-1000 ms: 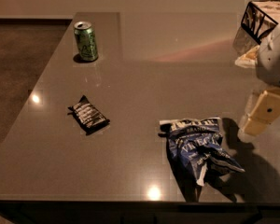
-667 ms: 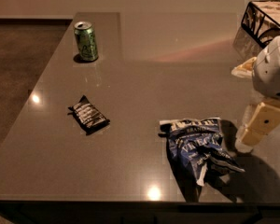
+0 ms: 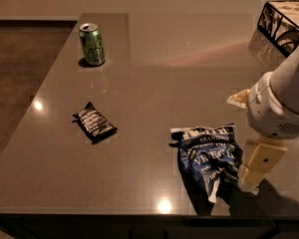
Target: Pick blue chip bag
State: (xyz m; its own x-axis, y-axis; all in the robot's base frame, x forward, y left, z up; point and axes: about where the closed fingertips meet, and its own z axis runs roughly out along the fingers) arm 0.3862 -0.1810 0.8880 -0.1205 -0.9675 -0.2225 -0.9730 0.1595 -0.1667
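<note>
The blue chip bag [image 3: 209, 156] lies crumpled on the dark table [image 3: 154, 83], near its front edge and right of centre. It is dark blue foil with white lettering and a white band at its far end. My gripper [image 3: 250, 182] hangs from the white arm [image 3: 281, 103] at the right. It is low over the table, just beside the bag's right edge. I cannot tell whether it touches the bag.
A small black packet with white stripes [image 3: 93, 122] lies left of centre. A green soda can [image 3: 92, 44] stands at the back left. A black wire basket [image 3: 285, 20] sits at the back right. The table's left edge drops to brown carpet [image 3: 20, 68].
My arm and gripper have moved down and toward the table's front edge, closer to the right side of the bag. The bag, packet and can have not moved.
</note>
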